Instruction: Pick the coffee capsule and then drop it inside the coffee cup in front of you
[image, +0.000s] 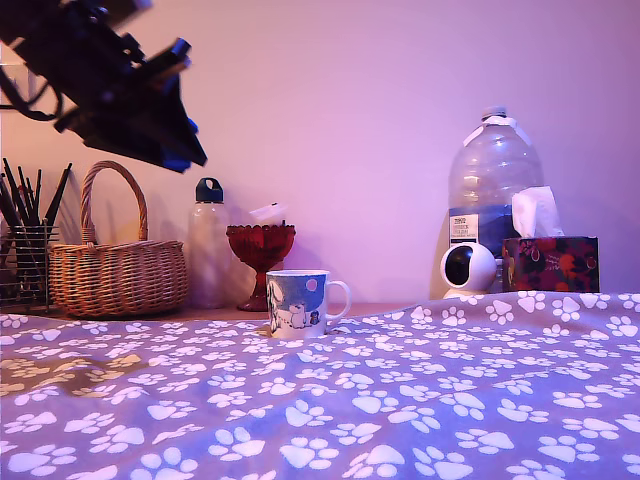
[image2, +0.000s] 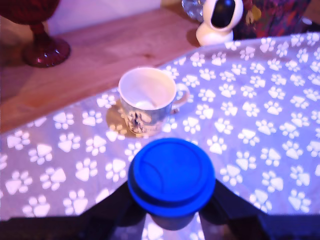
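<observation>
- My black claw (image2: 171, 212) is clamped on the small dark blue plastic coffee capsule (image2: 171, 176); my wrist view shows its round flanged face toward the camera, with a dark finger (image2: 112, 210) against each side of its body
- In the exterior view my claw (image: 178, 150) hangs high in the air, well above the white ceramic mug with a loop handle and blue cartoon print (image: 298, 303) and off toward that view's left; the capsule itself is hard to make out there
- In my wrist view the mug (image2: 147, 100) stands upright just beyond the capsule, apart from it, its mouth open and its pale inside holding nothing I can see
- The mug rests on a lilac cloth printed with white paw marks (image: 420, 400), soft and slightly rumpled, close to the cloth's far edge where a bare wooden surface (image2: 110, 50) begins
- Behind the mug stands a red cut-glass goblet on a stem (image: 261, 260); I cannot tell what is in it
- Further from the mug toward the exterior view's left is a woven wicker basket with an arched handle (image: 118, 265)
- Well away from the mug toward the exterior view's right are a round white camera (image: 468, 268), a large clear plastic water jug (image: 493, 190), and a dark floral tissue box with a white tissue sticking up (image: 550, 262)
</observation>
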